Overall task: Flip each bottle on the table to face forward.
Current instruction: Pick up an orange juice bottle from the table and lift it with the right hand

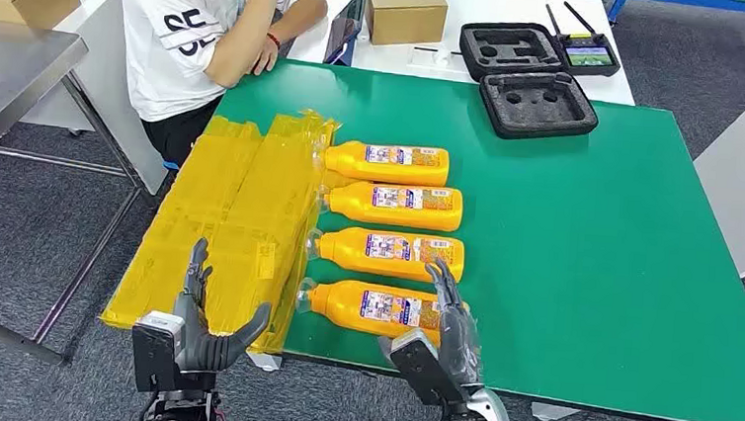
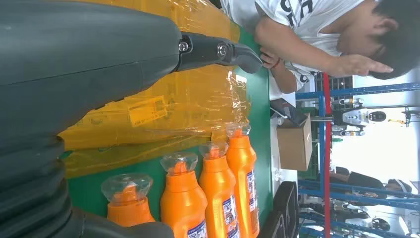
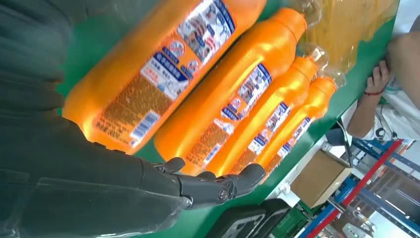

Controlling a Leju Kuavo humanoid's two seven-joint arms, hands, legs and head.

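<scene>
Several orange bottles lie in a column on the green table [image 1: 585, 235], clear caps toward the left, label sides up. The nearest bottle [image 1: 374, 308] [image 3: 148, 69] lies by the front edge, with another bottle [image 1: 390, 252] [image 3: 233, 104] behind it. My right hand [image 1: 444, 339] [image 3: 198, 186] hovers open over the base end of the nearest bottle, fingers spread, holding nothing. My left hand [image 1: 204, 328] [image 2: 218, 52] is open off the table's front left corner, above the yellow plastic packaging [image 1: 235, 211] [image 2: 163, 109]. The bottle caps [image 2: 178, 163] show in the left wrist view.
A person in a white shirt [image 1: 198, 25] sits at the table's far left corner, arm resting on the edge. Two black foam trays [image 1: 539, 103] and a cardboard box [image 1: 403, 7] lie at the back. The table's right half is bare green.
</scene>
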